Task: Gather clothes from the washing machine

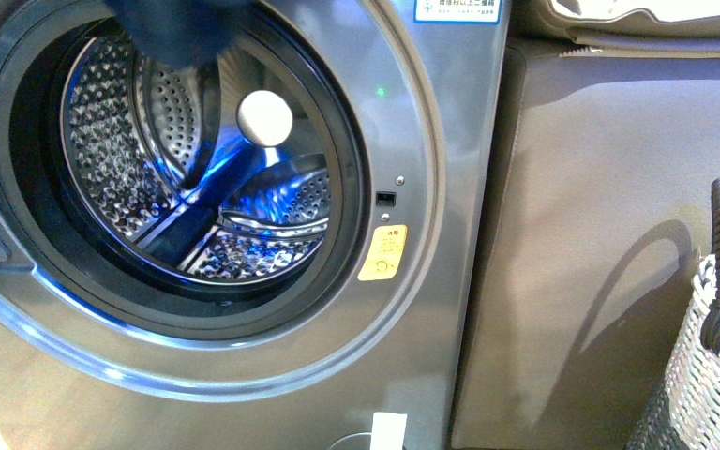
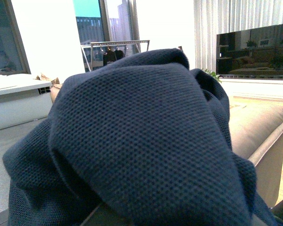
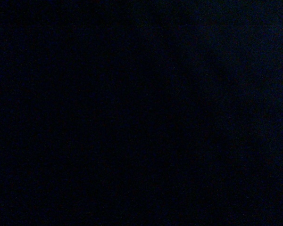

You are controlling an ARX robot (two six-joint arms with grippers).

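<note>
In front, we see the clothes [image 1: 180, 33] hanging at the top of the washing machine's [image 1: 431, 309] porthole. At the left wrist, navy fabric fills our sight; we cannot tell the left tool's grip. The right wrist view is dark.

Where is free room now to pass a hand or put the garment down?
Free: the lower half of the drum, ringed by the porthole seal. Crowded: the porthole's top, where the clothes hang. The basket hides its inside.
</note>
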